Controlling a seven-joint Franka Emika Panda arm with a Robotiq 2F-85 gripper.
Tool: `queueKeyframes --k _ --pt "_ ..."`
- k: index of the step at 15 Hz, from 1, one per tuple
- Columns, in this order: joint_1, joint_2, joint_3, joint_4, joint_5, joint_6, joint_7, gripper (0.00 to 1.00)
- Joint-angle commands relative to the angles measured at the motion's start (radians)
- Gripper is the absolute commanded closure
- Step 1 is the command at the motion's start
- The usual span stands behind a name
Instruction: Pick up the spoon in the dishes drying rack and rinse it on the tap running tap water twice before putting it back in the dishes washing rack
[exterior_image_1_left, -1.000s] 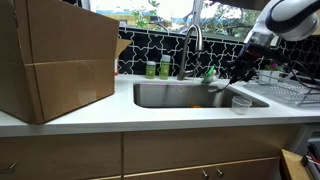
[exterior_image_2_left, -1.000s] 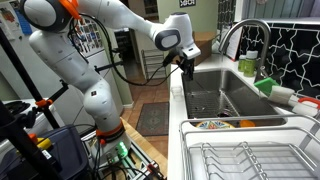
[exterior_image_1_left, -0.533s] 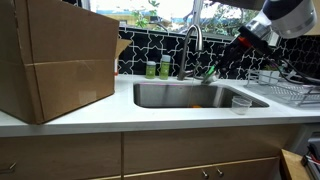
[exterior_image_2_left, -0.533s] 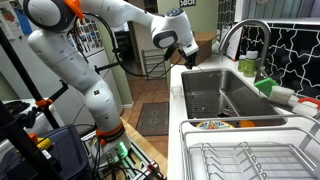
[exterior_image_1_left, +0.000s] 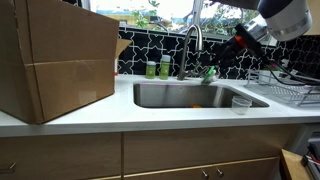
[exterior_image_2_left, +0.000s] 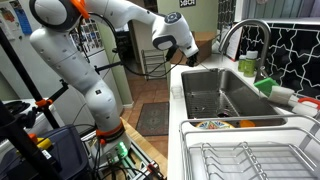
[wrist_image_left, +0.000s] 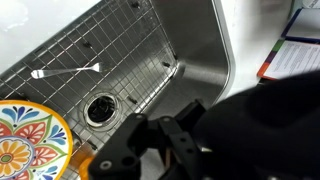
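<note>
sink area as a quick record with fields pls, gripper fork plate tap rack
gripper: shut, above the sink, a thin utensil held in it
fork: flat on the wire grid in the sink, apart from the gripper
plate: colourful, in the sink near the drain
tap: gooseneck, behind the sink; water flow cannot be told
rack: on the counter beside the sink

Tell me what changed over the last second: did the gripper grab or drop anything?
The gripper rose from just above the sink edge to well above it, mostly in the first half second. It stayed shut; no grab or release shows. The tap, cardboard box, clear cup and drying rack stayed put.
</note>
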Motion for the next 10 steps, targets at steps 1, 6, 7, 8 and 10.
queueKeyframes --k 1,6,7,8,10 --pt "0.006 0.017 -0.007 0.010 0.041 0.008 -0.043 0.98" --pt "0.004 0.020 -0.006 0.012 0.048 0.005 -0.054 0.98" --pt "0.002 0.020 -0.005 0.011 0.045 0.003 -0.052 0.98" --pt "0.001 0.019 -0.005 0.011 0.041 -0.001 -0.050 0.98" --pt "-0.015 0.019 0.002 0.004 0.004 -0.019 -0.035 0.98"
